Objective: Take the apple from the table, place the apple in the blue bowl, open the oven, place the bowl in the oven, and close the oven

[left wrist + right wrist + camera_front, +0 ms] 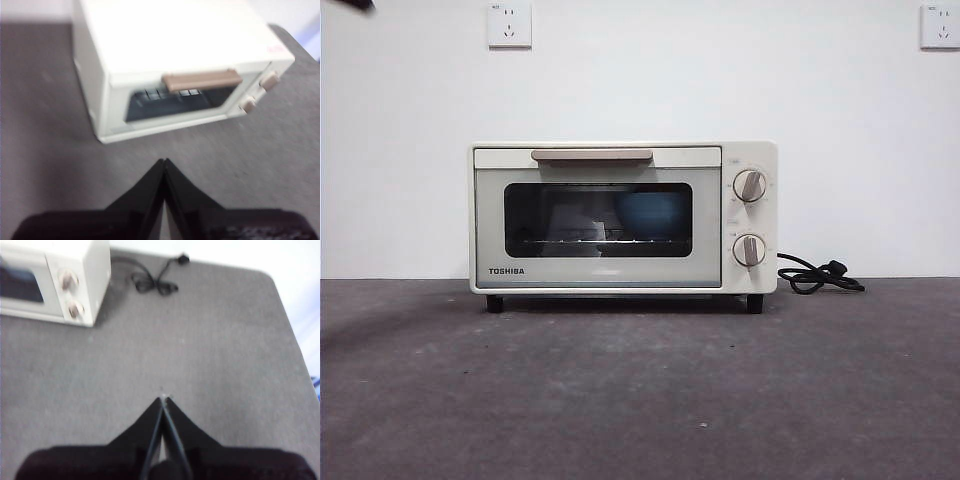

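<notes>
Grey table (640, 400), shut oven (623, 218), seemingly blue bowl (652, 213) inside.

Oven (623, 218) stands on the table (640, 390), toward the far edge, close before the wall (720, 70). Door shut; handle (591, 155) runs along the door's top. Two knobs sit on the right of the front, upper knob (750, 185) above lower knob (749, 249). Blue bowl (653, 215) sits inside the oven on the rack (590, 241), in the right half of the window. Cord (818, 276) lies coiled on the table, just right of the oven, toward its rear. Two sockets on the wall: one (509, 24) above the oven's left part, one (940, 26) at far right. Apple probably inside the bowl; not visible.
</notes>
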You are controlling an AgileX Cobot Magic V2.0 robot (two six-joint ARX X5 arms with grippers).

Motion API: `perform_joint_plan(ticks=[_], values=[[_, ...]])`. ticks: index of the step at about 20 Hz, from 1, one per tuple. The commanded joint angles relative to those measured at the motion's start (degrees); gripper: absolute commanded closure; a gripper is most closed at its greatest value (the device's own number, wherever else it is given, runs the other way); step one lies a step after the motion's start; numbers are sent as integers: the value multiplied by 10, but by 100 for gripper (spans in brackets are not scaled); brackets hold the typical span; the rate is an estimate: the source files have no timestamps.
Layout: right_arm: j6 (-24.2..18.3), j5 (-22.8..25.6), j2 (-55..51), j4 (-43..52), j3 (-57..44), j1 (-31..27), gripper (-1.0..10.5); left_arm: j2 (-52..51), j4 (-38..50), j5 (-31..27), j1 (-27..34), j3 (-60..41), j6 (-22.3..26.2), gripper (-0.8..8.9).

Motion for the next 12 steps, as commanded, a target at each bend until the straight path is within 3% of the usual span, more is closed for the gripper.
perform_joint_plan(ticks=[1,12], values=[[10,3,7,-12,-5,0,946,-45,-4,-34,-1,-1,26,817],[10,3,49,-40,-5,0,946,-111,-3,-53,-1,-1,26,818]])
